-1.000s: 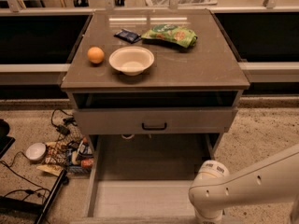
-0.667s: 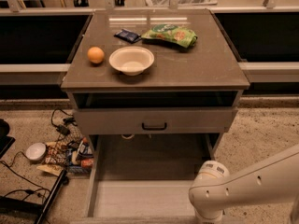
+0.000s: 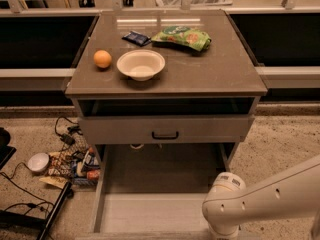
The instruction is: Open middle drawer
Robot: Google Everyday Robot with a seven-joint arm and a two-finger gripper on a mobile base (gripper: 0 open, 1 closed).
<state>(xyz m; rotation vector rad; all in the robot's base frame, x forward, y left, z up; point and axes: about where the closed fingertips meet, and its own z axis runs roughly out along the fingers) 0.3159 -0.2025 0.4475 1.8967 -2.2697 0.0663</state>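
Observation:
The grey cabinet [image 3: 165, 79] has a dark open slot under its top. Below that is a low grey drawer front with a small black bar handle [image 3: 165, 134]; I take this as the middle drawer [image 3: 115, 130], and its front stands close to the cabinet face. Under it a wide grey tray [image 3: 145, 211] is pulled far out toward me. My white arm [image 3: 260, 199] comes in from the lower right, and its rounded wrist [image 3: 224, 208] hangs over the tray's front right corner. The gripper is past the bottom edge, out of view.
On the cabinet top are an orange [image 3: 102, 59], a white bowl [image 3: 141, 64], a green snack bag [image 3: 182, 36] and a dark packet [image 3: 136, 38]. Cables, a white round object [image 3: 38, 162] and clutter [image 3: 75, 161] lie on the floor at left.

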